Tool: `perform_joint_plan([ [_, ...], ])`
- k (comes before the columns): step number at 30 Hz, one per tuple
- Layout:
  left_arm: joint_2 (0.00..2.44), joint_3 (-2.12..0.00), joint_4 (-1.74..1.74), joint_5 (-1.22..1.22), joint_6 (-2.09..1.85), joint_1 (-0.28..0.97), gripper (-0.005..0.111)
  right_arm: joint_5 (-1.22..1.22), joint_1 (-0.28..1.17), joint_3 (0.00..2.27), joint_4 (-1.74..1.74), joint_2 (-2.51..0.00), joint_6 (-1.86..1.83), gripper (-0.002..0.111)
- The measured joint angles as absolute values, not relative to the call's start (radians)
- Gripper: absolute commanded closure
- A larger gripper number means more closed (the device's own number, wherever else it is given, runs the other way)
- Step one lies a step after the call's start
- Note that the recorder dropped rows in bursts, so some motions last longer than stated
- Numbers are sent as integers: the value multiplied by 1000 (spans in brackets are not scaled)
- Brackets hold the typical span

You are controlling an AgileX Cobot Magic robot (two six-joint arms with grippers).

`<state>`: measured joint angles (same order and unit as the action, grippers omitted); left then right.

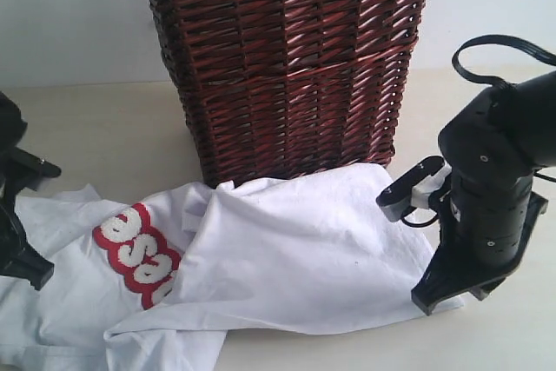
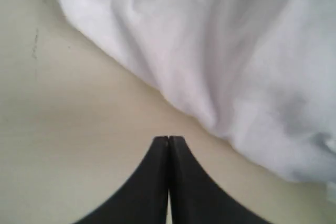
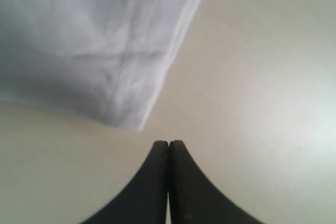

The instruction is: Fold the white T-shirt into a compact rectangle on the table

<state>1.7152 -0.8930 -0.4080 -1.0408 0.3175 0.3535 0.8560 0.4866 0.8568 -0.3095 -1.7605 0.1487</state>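
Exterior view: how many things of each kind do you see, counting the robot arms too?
T-shirt: 1
Basket: 1
Table: 1
Arms, left and right: 2
Total: 5

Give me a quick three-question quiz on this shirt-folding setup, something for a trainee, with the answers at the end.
1. True or false: the right gripper is clamped on the white T-shirt.
2. What stands on the table just behind the shirt? A) a dark wicker basket B) a cardboard box C) a metal bucket
3. Fill in: the shirt's fuzzy white lettering is outlined in ____.
Key: 1 false: its jaws are shut on nothing, and the shirt's edge lies apart from them. 2 A. 3 red.
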Motion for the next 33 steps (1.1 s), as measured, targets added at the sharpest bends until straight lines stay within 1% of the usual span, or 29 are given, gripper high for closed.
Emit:
perform_joint_plan([
  [2,1681,-894,-351,-1018,292,349,107,869,485,855,-321,-1739,153,108],
  [4,1649,-887,-197,-956,199,349,107,836,486,855,-296,-1718,128,108],
  [6,1638,-858,38,-879,23,356,107,760,486,855,-187,-1706,36,108],
  [9,1664,-811,293,-832,-211,394,107,689,486,855,0,-1704,-145,108],
  [11,1696,-802,330,-824,-242,415,107,675,486,855,56,-1713,-208,108],
  [15,1789,-795,249,-822,-179,428,107,669,486,855,67,-1744,-235,108],
  [20,1841,-813,172,-924,-93,429,107,663,486,855,-43,-1798,-151,108],
  [26,1852,-800,61,-1046,-73,429,107,677,486,865,-115,-1861,-63,108],
  [33,1783,-811,-173,-1065,107,424,107,735,492,889,-139,-1884,-39,108],
])
